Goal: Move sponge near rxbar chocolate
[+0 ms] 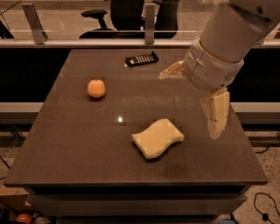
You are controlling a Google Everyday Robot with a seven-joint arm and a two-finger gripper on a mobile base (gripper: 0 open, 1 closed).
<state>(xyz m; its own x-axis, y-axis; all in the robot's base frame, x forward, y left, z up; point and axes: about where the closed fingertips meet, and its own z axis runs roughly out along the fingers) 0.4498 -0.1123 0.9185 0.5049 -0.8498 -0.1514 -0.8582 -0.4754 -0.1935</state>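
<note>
The pale yellow sponge (157, 138) lies flat on the dark table (65, 144), right of centre and toward the front. The black rxbar chocolate (141, 58) lies at the table's far edge, near the middle, well apart from the sponge. My gripper (188, 106) hangs above the table's right side, up and to the right of the sponge. It is open wide and empty: one finger (173, 71) points left, the other (217, 113) points down. It touches neither object.
A round orange fruit (96, 88) sits on the left half of the table. Behind the table's far edge run a rail (87, 43) and office chairs (127, 13). Cables lie on the floor at the right.
</note>
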